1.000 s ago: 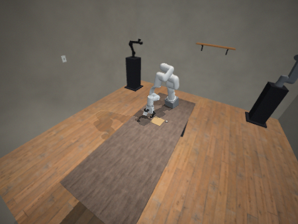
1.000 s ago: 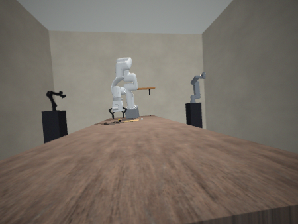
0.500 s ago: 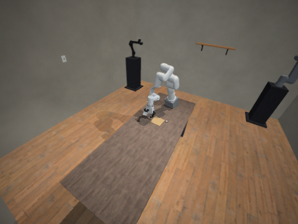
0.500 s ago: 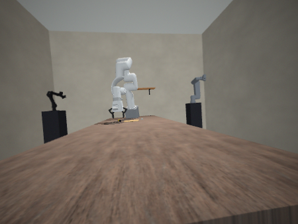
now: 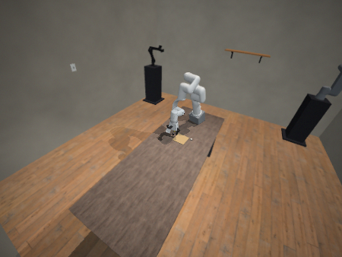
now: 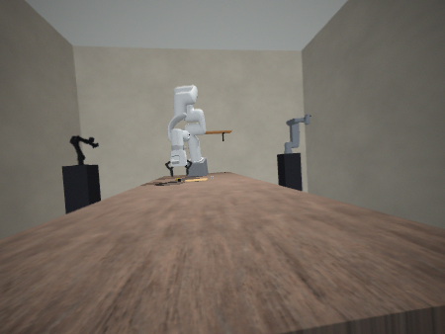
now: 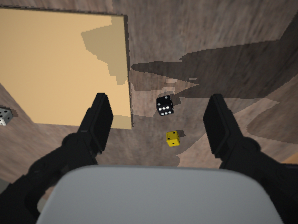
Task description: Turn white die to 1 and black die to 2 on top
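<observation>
Above the tabletop, beside the tan mat, the pincer is held spread wide, with nothing gripped. The black die and the yellow die are seen between the fingertips in the wrist view, off the mat's edge and apart from each other. The white die is seen off the mat too, near its opposite side.

The approach to the black die appears to be the step in hand; neither die to be placed is yet on the mat. For the next move, the pincer probably has to be centred over the black die and lowered, with the yellow die left unbumped, since its top number must be kept.

The black die is a small dark cube marked with white pips. Six pips seem to be shown on the face turned toward the wrist view's lower edge; its upper face cannot be read surely, so the turn needed should be checked first.

Fingers edged sideways toward the mat

The fingers had shifted slightly rightward in the exterior view, toward the side where the mat lay. The wrist above them had moved the same way, also by a small amount. From the top, the same shift showed only faintly, too small to judge closely. Whether their height had changed as well could not be told.
</observation>
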